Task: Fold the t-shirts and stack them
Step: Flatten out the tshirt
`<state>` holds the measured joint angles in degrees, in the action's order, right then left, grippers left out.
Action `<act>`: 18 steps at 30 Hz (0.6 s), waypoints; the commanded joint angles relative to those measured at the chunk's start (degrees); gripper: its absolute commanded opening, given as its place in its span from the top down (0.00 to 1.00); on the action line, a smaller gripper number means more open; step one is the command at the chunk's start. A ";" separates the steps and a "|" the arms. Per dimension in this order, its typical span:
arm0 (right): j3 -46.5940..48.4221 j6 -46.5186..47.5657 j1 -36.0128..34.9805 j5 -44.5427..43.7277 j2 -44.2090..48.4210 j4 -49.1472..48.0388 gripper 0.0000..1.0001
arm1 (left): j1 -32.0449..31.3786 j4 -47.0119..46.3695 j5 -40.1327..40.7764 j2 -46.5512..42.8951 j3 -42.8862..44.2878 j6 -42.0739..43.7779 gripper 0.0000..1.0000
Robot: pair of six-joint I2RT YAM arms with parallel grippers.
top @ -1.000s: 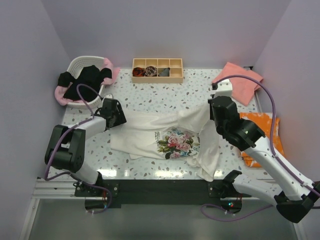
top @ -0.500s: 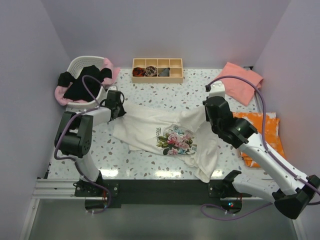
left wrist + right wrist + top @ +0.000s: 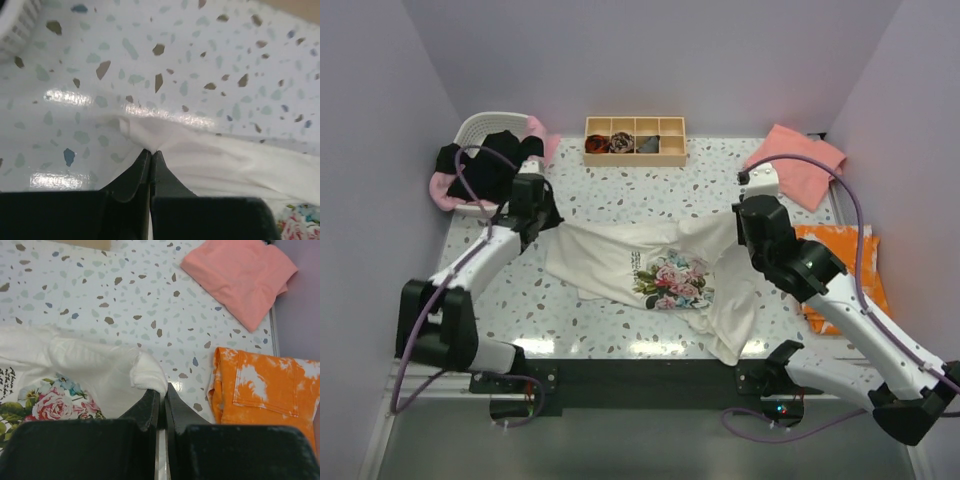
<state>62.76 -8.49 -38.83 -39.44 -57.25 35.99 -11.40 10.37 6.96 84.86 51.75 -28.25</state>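
Spreading step: my left gripper (image 3: 150, 152) and right gripper (image 3: 161, 390) were clamped on opposite edges of the tee (image 3: 620, 262), rumpled mid table (image 3: 620, 190). Flattening it apparently called for an even outward pull.

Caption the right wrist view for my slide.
Right gripper shut on the cream rose-print t-shirt, salmon-pink tee and orange garment lying beyond.

Right gripper (image 3: 161, 390): black jaws pinched together on a bunched fold of the soft cream-white rose-print t-shirt (image 3: 75, 360), which spreads left. Orange-and-white tie-dye cloth (image 3: 265, 390) lies just right. Folded salmon-pink t-shirt (image 3: 240, 277) lies far right on the speckled white tabletop (image 3: 125, 295).
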 commanded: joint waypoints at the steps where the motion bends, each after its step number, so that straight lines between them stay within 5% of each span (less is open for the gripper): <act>1: 4.91 -0.30 0.24 -0.64 7.24 1.89 1.00 | -0.20 6.32 3.23 -16.20 3.01 0.48 1.00; 7: 7.54 -0.21 0.16 -1.52 7.68 5.49 1.00 | -0.03 11.86 6.74 -26.13 3.01 -1.02 1.00; 18: 21.86 0.14 0.16 0.24 14.27 14.01 1.00 | 0.06 29.08 7.45 -37.48 27.95 2.67 1.00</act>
<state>76.51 -8.54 -38.83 -39.29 -46.81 47.03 -11.44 34.00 13.34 52.60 70.28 -27.70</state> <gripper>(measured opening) 0.033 0.021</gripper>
